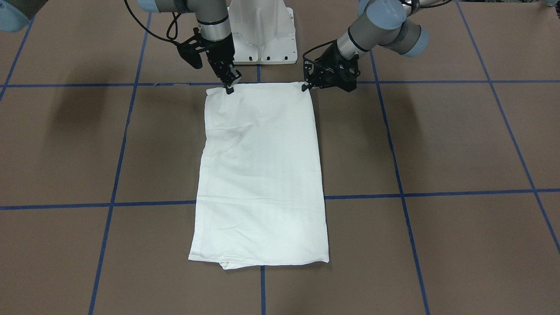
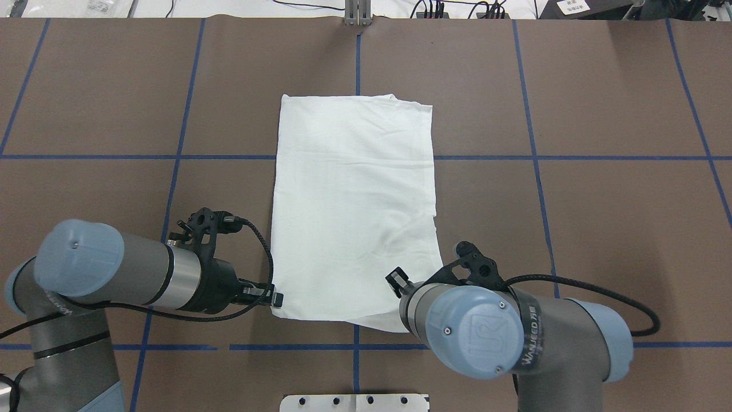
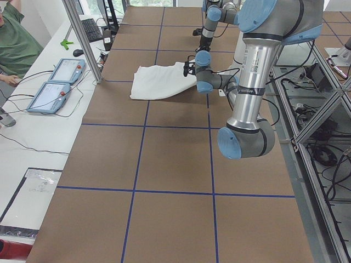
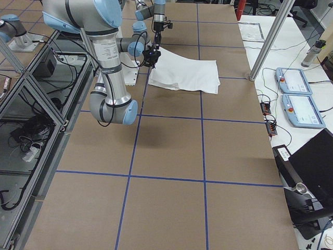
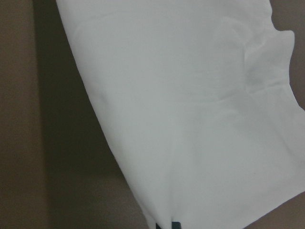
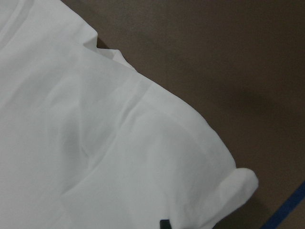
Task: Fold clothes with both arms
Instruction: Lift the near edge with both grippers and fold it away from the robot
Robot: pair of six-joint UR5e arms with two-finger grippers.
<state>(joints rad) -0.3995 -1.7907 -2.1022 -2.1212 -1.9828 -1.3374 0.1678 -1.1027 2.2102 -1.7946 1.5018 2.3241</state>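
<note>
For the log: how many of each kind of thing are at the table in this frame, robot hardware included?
T-shirt: 1, white, folded to a rectangle
Robot arms: 2, left arm and right arm
Grippers: 2, left gripper and right gripper, each at a near corner of the T-shirt
Pedestal base: 1, white
Total: 6

left gripper (image 1: 305, 86) comes in low and slanted from the left side, fingers pinched tight on a robot-side corner of the t-shirt (image 1: 262, 175). right gripper (image 1: 229, 87) points steeply down off an upright wrist, pinched on the other robot-side corner.
</note>
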